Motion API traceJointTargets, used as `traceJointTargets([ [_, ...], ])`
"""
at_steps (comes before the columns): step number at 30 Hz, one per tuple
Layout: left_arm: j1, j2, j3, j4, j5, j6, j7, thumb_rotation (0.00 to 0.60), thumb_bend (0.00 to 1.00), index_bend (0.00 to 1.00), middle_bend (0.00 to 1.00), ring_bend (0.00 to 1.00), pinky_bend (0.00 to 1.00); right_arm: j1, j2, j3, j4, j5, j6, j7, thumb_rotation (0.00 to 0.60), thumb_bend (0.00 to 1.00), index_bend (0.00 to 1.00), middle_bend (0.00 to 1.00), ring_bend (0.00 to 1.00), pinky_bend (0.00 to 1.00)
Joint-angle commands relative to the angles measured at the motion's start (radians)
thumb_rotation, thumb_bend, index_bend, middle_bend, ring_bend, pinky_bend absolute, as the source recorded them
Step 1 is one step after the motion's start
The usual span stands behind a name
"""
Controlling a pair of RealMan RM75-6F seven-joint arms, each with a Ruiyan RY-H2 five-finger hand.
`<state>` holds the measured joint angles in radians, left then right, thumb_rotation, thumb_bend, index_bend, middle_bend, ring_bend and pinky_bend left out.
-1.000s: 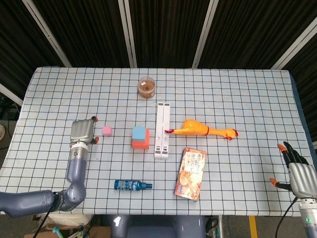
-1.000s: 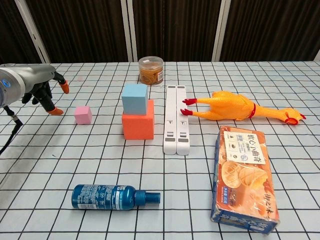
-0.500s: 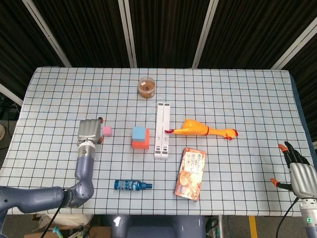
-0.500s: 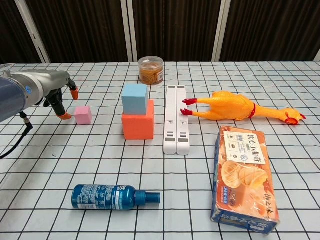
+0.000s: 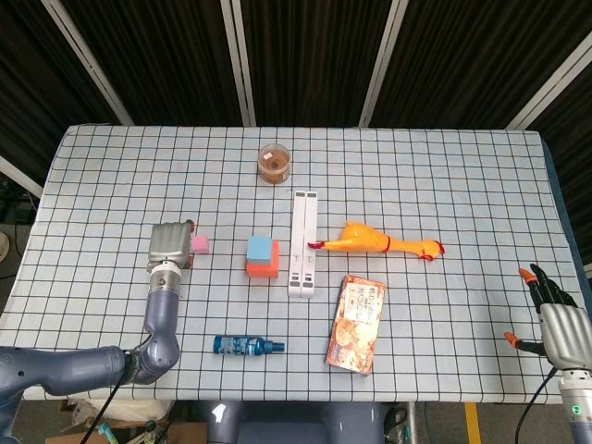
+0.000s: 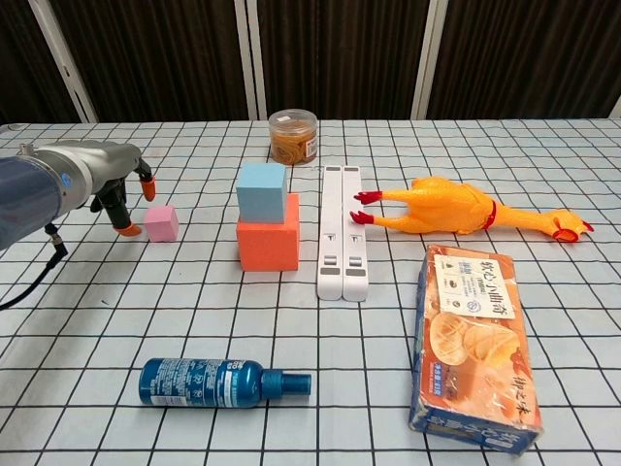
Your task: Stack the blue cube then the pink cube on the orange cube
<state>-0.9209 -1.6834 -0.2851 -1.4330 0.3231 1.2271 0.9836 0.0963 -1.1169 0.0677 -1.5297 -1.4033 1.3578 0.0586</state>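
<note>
The blue cube [image 5: 260, 248] [image 6: 262, 190] sits on top of the orange cube [image 5: 264, 268] [image 6: 269, 243] near the table's middle. The small pink cube [image 5: 199, 244] [image 6: 161, 223] lies on the cloth to their left. My left hand [image 5: 170, 244] [image 6: 121, 191] is right beside the pink cube on its left, fingers apart around its near side, orange fingertips [image 6: 130, 229] close to it; it holds nothing that I can see. My right hand [image 5: 553, 319] hangs open at the table's right front edge, far from the cubes.
A white bar [image 5: 303, 242] lies just right of the cube stack, with a rubber chicken [image 5: 375, 242] beyond it. A snack box [image 5: 356, 323] and a blue bottle [image 5: 246, 346] lie near the front edge. A round jar [image 5: 275, 163] stands at the back.
My left hand has moved right toward the pink cube and now sits against its left side. The cubes and the right hand have not moved.
</note>
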Motion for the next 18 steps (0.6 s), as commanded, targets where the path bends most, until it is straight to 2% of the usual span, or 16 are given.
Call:
traceJointTargets([
  [1, -0.002, -0.002, -0.003, 0.003, -0.002, 0.000, 0.002, 0.600, 0.33, 0.31, 0.92, 0.73, 0.74, 0.000, 0.000, 0.000, 0.000, 0.002, -0.001, 0.001, 0.600, 0.04, 0.10, 0.05, 0.15, 0.25],
  [18, -0.023, -0.041, -0.009, 0.037, -0.011, -0.009, 0.030, 0.600, 0.34, 0.32, 0.92, 0.73, 0.74, 0.001, 0.001, 0.000, 0.005, 0.002, -0.005, 0.009, 0.600, 0.04, 0.10, 0.05, 0.15, 0.25],
])
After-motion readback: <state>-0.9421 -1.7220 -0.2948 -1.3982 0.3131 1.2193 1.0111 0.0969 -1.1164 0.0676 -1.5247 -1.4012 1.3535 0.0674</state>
